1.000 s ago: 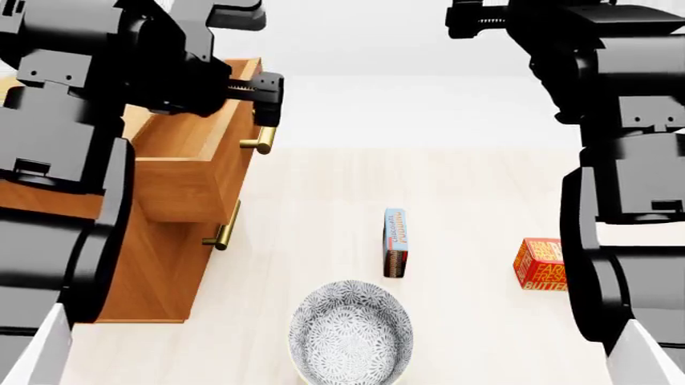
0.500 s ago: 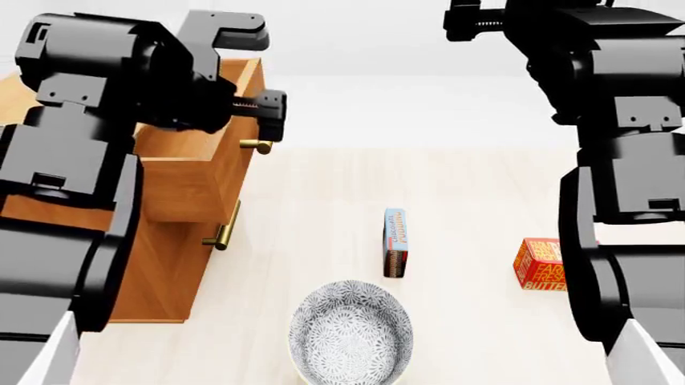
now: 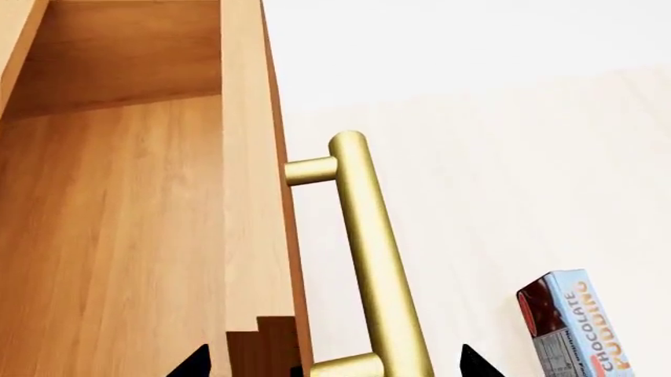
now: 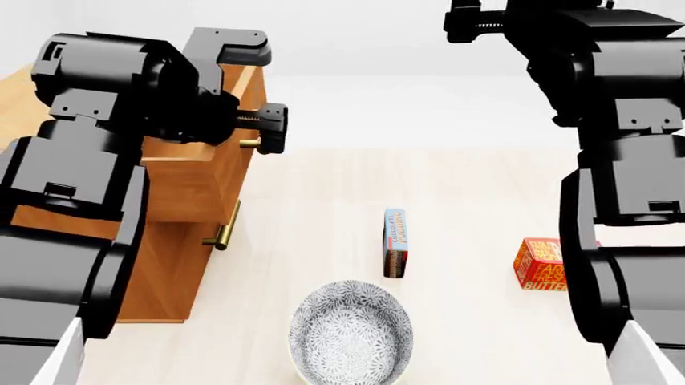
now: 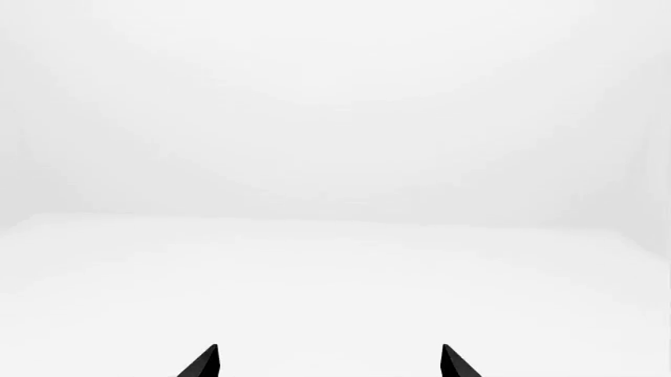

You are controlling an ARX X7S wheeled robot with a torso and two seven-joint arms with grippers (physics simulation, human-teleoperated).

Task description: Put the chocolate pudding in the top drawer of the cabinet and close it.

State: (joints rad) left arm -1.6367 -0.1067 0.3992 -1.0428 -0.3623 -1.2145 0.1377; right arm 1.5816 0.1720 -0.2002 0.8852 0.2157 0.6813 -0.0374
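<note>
The chocolate pudding (image 4: 395, 241) is a thin light blue box lying on the pale table, and it also shows in the left wrist view as the chocolate pudding (image 3: 571, 323). The cabinet (image 4: 160, 273) stands at the left with its top drawer (image 4: 192, 172) pulled out and its inside (image 3: 115, 236) bare. My left gripper (image 3: 330, 365) is open, its fingertips wide apart on either side of the drawer's brass handle (image 3: 367, 251) without touching it. My right gripper (image 5: 328, 363) is open, held high, and faces only white background.
A patterned grey bowl (image 4: 352, 333) sits near the front of the table, just in front of the pudding. An orange-red butter box (image 4: 538, 263) stands at the right by my right arm. A lower drawer's brass handle (image 4: 223, 228) juts from the cabinet front.
My left gripper has moved down in the head view and now covers the top drawer's handle. The drawer, pudding, bowl and right arm have not moved.
</note>
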